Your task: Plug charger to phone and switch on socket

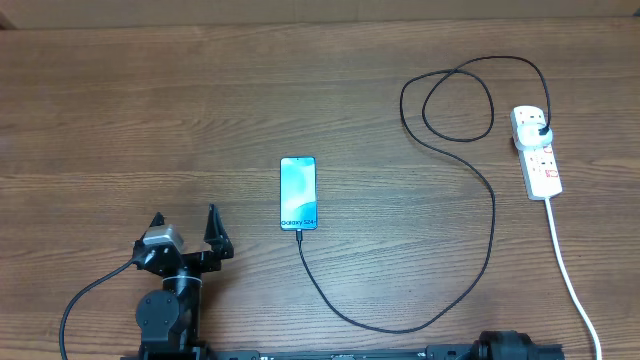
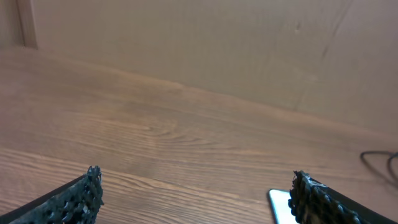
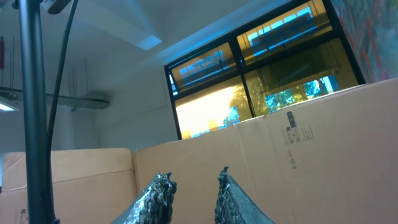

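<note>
On the wooden table (image 1: 150,100), the thin black charger (image 1: 493,220) seems seated in the teal-screened phone (image 1: 298,193), white strip socket (image 1: 541,165) yet to switch; left gripper (image 1: 184,214) gapes, right gripper (image 3: 194,174) barely parted.

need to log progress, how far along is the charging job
Looks done: the charger runs from the near end of the phone to a plug in the socket. In hand: nothing; the left jaws stand open, empty. Left: the socket's switch, whose state is too small to tell.
</note>
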You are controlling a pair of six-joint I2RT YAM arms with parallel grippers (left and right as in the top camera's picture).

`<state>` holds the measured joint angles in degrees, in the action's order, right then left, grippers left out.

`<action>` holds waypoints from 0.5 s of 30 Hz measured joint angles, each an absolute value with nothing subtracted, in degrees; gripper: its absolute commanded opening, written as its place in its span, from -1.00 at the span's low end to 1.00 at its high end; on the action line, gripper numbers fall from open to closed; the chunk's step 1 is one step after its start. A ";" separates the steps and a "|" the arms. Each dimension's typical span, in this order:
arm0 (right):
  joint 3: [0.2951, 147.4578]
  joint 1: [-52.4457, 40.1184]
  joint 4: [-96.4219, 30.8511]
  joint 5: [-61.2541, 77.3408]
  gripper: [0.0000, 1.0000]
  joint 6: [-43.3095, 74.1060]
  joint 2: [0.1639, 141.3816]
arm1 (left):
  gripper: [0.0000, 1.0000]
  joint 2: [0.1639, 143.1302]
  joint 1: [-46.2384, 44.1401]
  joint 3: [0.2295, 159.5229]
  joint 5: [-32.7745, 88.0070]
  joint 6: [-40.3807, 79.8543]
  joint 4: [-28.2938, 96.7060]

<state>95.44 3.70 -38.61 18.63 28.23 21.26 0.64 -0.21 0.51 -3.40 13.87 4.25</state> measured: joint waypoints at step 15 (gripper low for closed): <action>95.44 3.70 -39.05 18.63 -0.48 28.23 21.26 | 0.99 0.64 -0.21 0.51 -3.38 4.03 4.25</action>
<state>95.44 3.70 -39.05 18.63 28.23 21.26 0.64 -0.21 0.51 -3.38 4.03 4.25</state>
